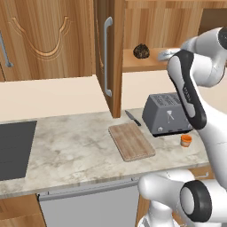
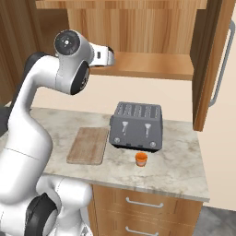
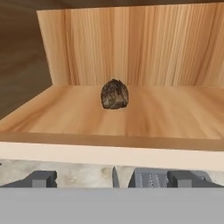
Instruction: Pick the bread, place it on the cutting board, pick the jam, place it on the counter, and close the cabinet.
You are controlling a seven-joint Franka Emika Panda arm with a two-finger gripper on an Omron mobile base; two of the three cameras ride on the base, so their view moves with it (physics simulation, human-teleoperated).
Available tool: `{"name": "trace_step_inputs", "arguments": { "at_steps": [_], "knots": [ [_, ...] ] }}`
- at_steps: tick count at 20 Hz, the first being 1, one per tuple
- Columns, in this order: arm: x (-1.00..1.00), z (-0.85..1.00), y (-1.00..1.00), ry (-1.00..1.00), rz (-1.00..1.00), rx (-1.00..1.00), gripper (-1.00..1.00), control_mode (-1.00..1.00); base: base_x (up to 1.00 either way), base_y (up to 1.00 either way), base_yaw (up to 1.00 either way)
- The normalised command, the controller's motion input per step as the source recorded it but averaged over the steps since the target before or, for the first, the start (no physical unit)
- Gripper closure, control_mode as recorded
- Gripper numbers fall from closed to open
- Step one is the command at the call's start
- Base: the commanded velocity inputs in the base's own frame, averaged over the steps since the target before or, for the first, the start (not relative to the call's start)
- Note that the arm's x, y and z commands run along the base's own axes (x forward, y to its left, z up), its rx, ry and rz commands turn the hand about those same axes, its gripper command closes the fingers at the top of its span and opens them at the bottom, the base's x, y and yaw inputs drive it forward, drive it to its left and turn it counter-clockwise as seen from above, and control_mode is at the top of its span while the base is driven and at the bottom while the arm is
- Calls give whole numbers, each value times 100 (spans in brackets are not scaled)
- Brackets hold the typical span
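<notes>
The jaws stand wide open with nothing between them; in the hand view the two dark finger tips [image 3: 41, 178] rise far apart at the bottom edge, pointed into the open cabinet [image 1: 48, 40]. The bread [image 3: 114, 94], a dark brown lumpy ball, sits on the cabinet's wooden shelf [image 3: 175, 113], well ahead of the finger tips and not touched by them. In the left base view the bread [image 1: 141, 51] rests on that shelf just to the left of the white hand, which reaches in at shelf height. The cabinet door [image 1: 106, 57] with its long grey bar handle [image 1: 107, 55] is swung out toward the camera.

Below, on the marbled table [image 1: 71, 150], the cutting board [image 1: 131, 141] lies flat and bare, its long side running away from the table's front edge. A dark knife [image 1: 132, 118] lies just beyond the board's far corner. The grey toaster [image 1: 167, 113] stands just to the right of the board. The jam [image 1: 186, 140], a small orange jar, stands on the table just in front of the toaster; in the right base view the jam [image 2: 141, 159] sits in front of the toaster [image 2: 136, 126], apart from the cutting board [image 2: 88, 145]. A black cooktop [image 1: 15, 148] is set into the table at the far left.
</notes>
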Motion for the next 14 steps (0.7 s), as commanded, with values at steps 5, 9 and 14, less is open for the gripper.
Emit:
{"name": "trace_step_inputs", "arguments": {
  "at_steps": [5,9,14],
  "knots": [
    [35,0,2,7,0,0,-100,-100,0,0,0],
    [35,0,4,4,0,0,-100,-100,0,0,0],
    [32,0,2,0,0,0,-100,-100,0,0,0]
  ]
}}
